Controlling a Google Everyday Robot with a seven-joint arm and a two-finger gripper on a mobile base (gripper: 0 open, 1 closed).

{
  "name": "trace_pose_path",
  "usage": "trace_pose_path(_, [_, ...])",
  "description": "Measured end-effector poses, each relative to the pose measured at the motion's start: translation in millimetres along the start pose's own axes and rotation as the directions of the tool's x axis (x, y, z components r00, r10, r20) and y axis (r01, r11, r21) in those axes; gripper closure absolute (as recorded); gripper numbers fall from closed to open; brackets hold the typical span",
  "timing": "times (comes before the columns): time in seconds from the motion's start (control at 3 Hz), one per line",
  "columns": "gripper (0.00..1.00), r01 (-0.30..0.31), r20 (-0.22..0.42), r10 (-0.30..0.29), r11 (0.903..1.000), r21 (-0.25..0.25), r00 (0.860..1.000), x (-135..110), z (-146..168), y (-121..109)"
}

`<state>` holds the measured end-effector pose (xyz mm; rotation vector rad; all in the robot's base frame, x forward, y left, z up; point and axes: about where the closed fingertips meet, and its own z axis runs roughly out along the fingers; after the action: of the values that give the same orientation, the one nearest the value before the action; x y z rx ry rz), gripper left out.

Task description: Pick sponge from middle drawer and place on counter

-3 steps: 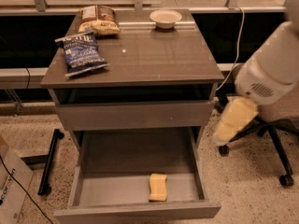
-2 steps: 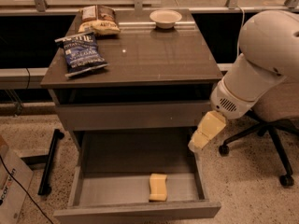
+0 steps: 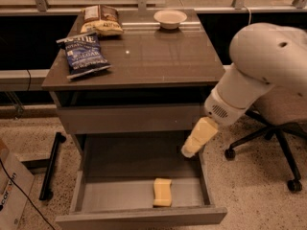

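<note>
The pale yellow sponge lies on the floor of the open middle drawer, right of its middle and near the front panel. My gripper hangs from the white arm at the right, its pale yellow padded fingers pointing down-left over the drawer's back right part, above and to the right of the sponge and apart from it. The glossy grey-brown counter tops the cabinet.
On the counter lie a blue chip bag at the left, a brown-yellow chip bag at the back left, and a white bowl at the back. An office chair stands right of the cabinet. A cardboard box is at the lower left.
My arm has swung in from the right. The gripper moved left and down from beside the cabinet to over the drawer's back right part. The sponge has not moved.
</note>
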<state>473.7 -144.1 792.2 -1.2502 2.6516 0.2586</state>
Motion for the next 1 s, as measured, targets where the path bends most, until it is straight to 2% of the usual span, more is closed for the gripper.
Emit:
trace_pose_path(0.33, [0.00,-0.056,-0.010,0.055,0.9971,-0.051,0.998,-19,50,6])
trace_pose_path(0.67, [0.00,-0.101,-0.041,0.098,0.9924,-0.070,0.994,-31,97,10])
trace_pose_path(1.0, [0.00,-0.158,-0.094,0.150,0.9838,-0.085,0.984,-33,145,10])
